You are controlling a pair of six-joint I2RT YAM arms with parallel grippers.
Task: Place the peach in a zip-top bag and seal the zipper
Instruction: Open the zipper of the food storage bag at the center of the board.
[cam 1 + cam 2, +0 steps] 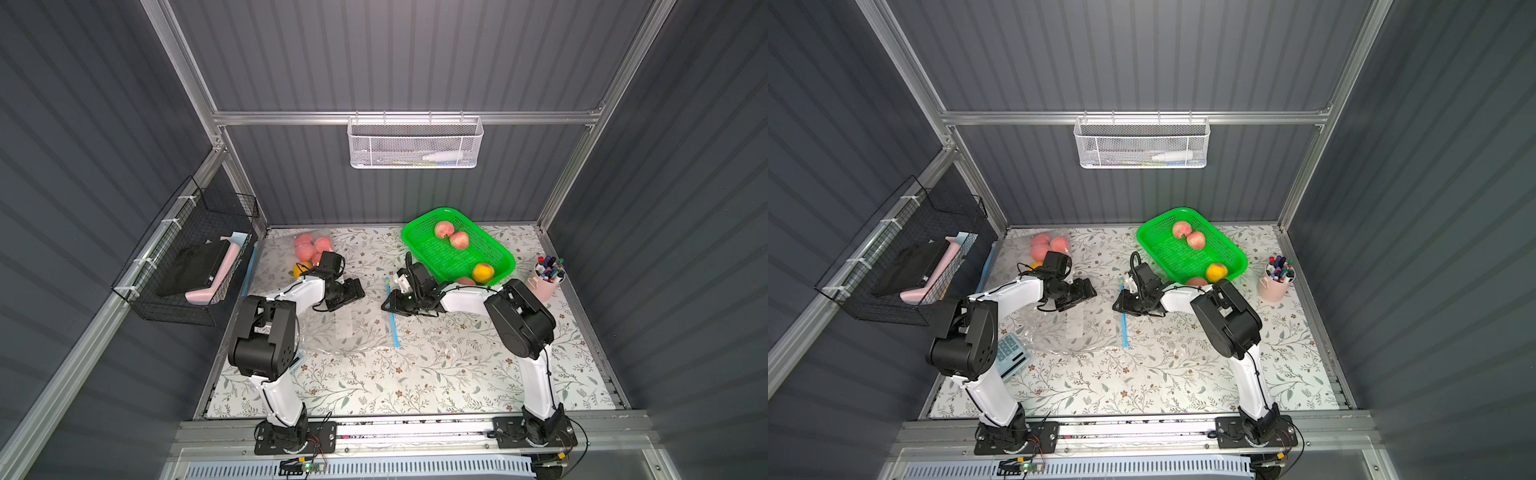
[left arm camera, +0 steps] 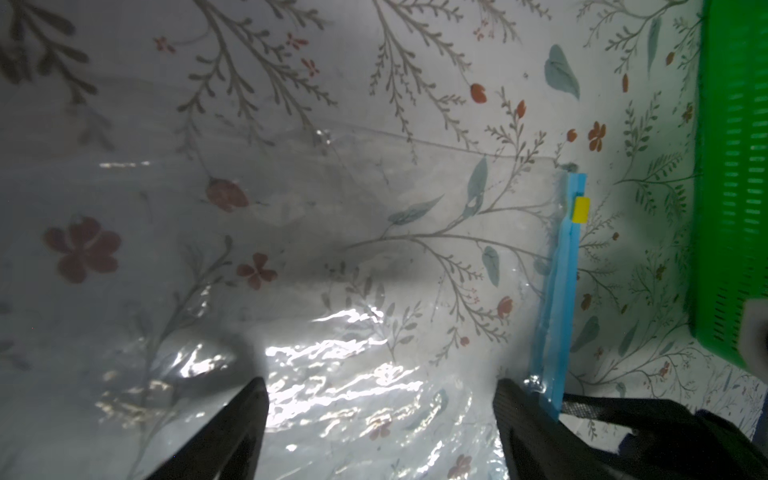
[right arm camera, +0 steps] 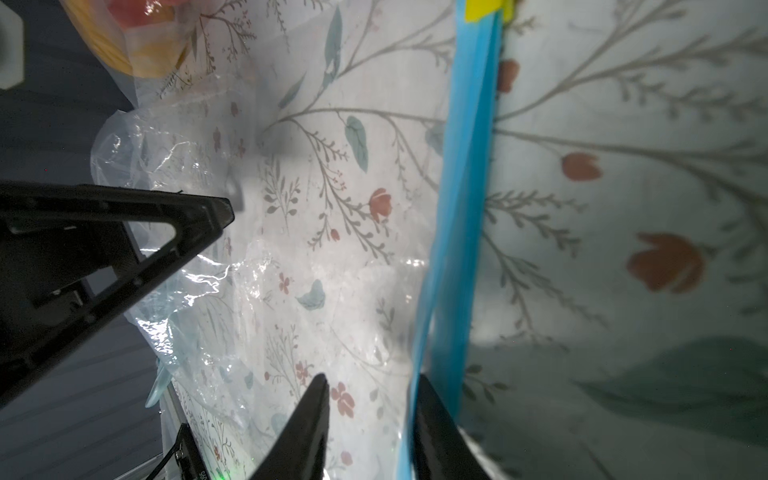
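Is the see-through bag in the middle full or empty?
Empty. Through the clear bag only the flowery table cover shows; nothing sits inside it.

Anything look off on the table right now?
Nothing spilled or damaged. The clear zip-top bag lies empty and is crumpled along the side toward the left arm instead of flat. Its blue zipper strip is parted into two layers near the right hand.
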